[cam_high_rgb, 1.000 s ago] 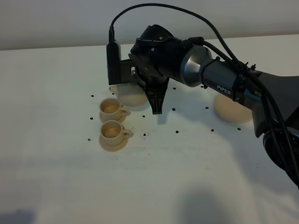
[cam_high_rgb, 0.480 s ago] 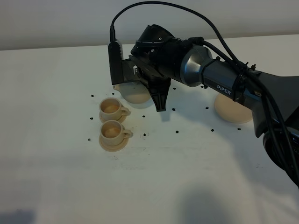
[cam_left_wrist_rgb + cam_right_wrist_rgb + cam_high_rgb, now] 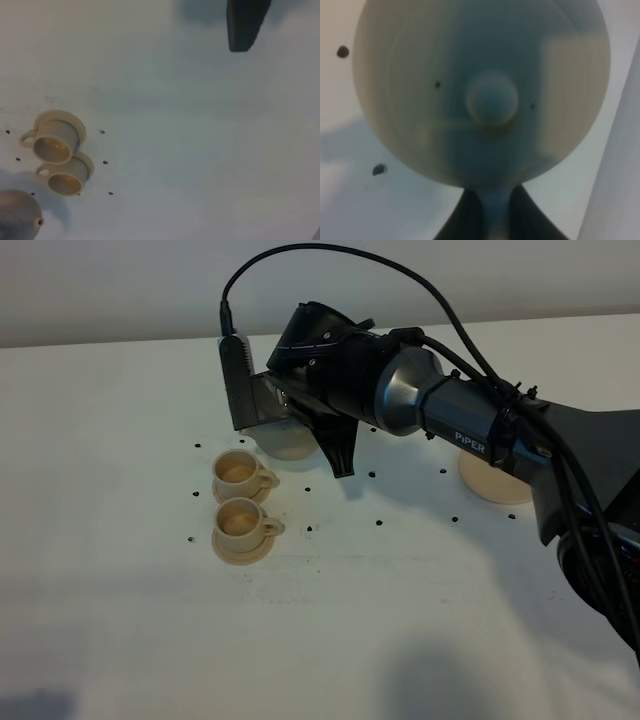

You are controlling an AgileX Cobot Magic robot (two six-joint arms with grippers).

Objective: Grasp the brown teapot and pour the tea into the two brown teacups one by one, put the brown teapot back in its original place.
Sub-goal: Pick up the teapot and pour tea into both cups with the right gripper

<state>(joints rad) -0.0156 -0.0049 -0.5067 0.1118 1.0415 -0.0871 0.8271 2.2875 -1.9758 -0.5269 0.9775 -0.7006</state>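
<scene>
A white, matte table (image 3: 400,620) runs back to a pale wall (image 3: 120,290). The right gripper (image 3: 493,196) is clamped on the thin loop handle of the teapot (image 3: 420,100), with 1 dark finger on each side of it. Seen from the wrist, the pot is a smooth, round, pale tan ceramic body with a small rounded knob (image 3: 491,100) at the centre of its lid.

From the high camera, the boxy wrist camera (image 3: 236,380) and the gripper cover most of the pot. Only its lower curve shows, just behind the 2 cups (image 3: 240,472). Its spout points toward them in the left wrist view.

The cups are small, glossy and tan, with loop handles. They stand side by side, nearly touching, each on its own little saucer (image 3: 240,550).

Small dark specks (image 3: 381,523) are scattered on the table around them. 1 flat round tan disc (image 3: 495,485) lies well apart to the right, its far edge hidden by the black arm (image 3: 470,425). A black cable (image 3: 330,252) arcs over the arm.

Only 1 blunt dark finger of the left gripper (image 3: 244,25) shows, over bare table. I cannot tell whether its jaws are apart or together.
</scene>
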